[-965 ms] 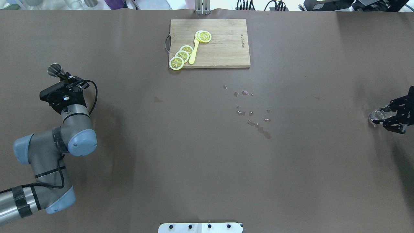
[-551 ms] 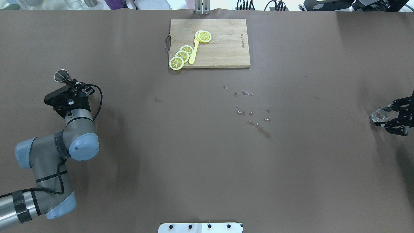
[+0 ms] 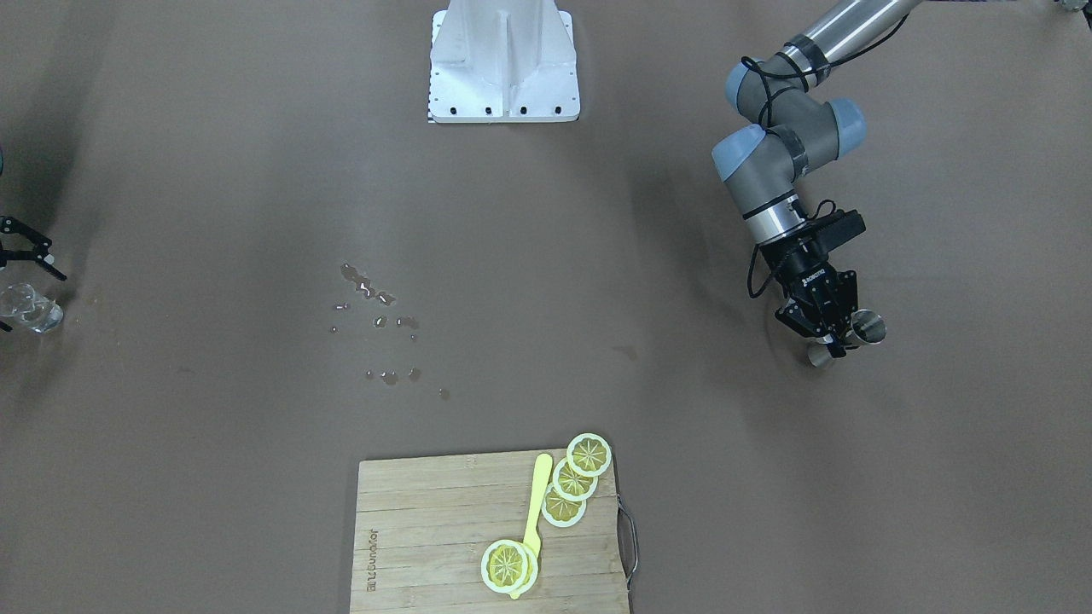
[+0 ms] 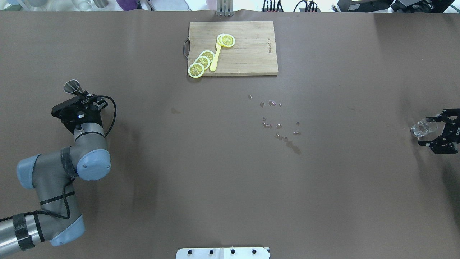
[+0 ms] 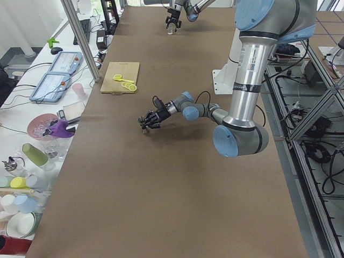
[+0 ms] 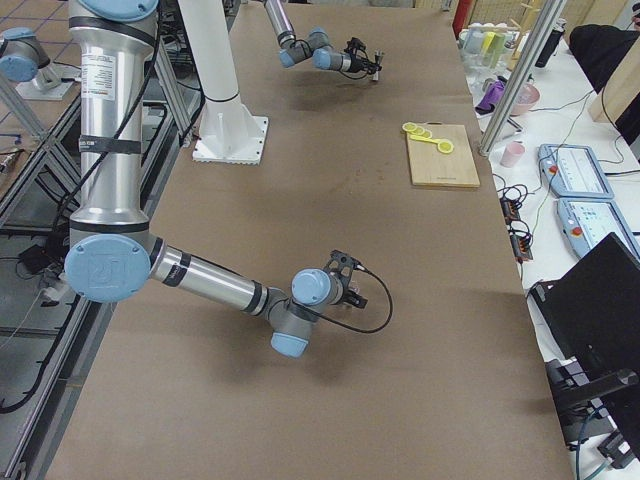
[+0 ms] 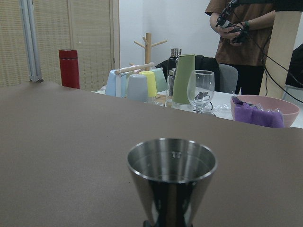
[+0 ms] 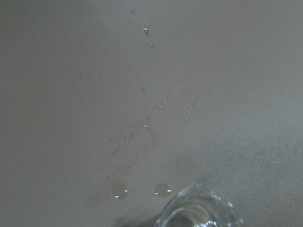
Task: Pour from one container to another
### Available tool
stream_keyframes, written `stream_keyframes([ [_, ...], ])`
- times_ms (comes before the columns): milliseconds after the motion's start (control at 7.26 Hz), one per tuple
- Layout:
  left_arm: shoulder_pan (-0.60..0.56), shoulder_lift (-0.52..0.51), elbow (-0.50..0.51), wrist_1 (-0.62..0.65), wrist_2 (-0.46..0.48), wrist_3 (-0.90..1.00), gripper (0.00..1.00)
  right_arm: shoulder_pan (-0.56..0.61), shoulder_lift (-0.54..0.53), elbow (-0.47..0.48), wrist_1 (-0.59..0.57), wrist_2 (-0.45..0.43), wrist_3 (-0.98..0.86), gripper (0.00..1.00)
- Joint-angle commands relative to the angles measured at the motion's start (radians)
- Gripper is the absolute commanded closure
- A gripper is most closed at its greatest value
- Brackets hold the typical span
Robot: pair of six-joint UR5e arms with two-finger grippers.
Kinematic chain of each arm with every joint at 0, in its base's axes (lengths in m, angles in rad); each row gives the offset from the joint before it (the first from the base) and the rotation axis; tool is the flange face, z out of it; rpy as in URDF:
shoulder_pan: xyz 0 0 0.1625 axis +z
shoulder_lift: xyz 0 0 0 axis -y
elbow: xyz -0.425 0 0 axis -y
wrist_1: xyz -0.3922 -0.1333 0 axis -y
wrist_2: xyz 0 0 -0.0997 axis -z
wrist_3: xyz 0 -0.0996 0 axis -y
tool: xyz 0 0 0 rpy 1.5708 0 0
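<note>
A steel jigger (image 4: 72, 87) stands upright at the table's left side, with my left gripper (image 4: 83, 96) shut on its waist. The left wrist view shows the jigger's (image 7: 171, 176) open cup close up from the front; the fingers are hidden below the frame. In the front-facing view the jigger (image 3: 867, 327) sticks out past the left gripper (image 3: 832, 339). At the far right a clear glass (image 4: 422, 128) stands on the table. My right gripper (image 4: 432, 130) is open, its fingertips on either side of the glass's near part. The glass rim (image 8: 199, 213) shows at the bottom of the right wrist view.
A wooden cutting board (image 4: 251, 54) with lemon slices (image 4: 201, 62) and a yellow spoon (image 4: 215, 57) lies at the back centre. Spilled drops (image 4: 278, 124) dot the table's middle. The white robot base plate (image 4: 222, 253) sits at the near edge.
My left gripper has carried the jigger a little right and toward the robot. The right gripper has opened wider, while the glass has stayed about where it was.
</note>
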Motion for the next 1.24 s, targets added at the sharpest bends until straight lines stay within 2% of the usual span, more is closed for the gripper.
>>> stream_keyframes([
  [0, 0.001, 0.001, -0.004, 0.001, -0.001, 0.041, 0.83, 0.005, -0.012, 0.006, 0.010, 0.040, 0.006, 0.00],
  [276, 0.002, 0.001, -0.004, 0.003, 0.002, 0.046, 0.75, 0.025, -0.038, 0.008, 0.011, 0.074, 0.004, 0.00],
  [551, 0.002, 0.001, -0.004, 0.003, 0.005, 0.046, 0.59, 0.069, -0.045, 0.008, 0.010, 0.115, -0.002, 0.00],
  [689, 0.004, 0.001, -0.004, 0.003, 0.008, 0.045, 0.34, 0.098, -0.048, 0.009, 0.008, 0.144, 0.003, 0.00],
  [827, 0.007, 0.001, -0.004, 0.001, 0.010, 0.045, 0.02, 0.123, -0.068, 0.015, -0.002, 0.153, 0.006, 0.00],
  [965, 0.007, 0.001, -0.004, 0.000, 0.012, 0.045, 0.02, 0.133, -0.091, 0.032, -0.012, 0.155, 0.009, 0.00],
  [1103, 0.007, 0.001, -0.004, -0.002, 0.012, 0.045, 0.02, 0.147, -0.111, 0.070, -0.094, 0.176, 0.048, 0.00],
])
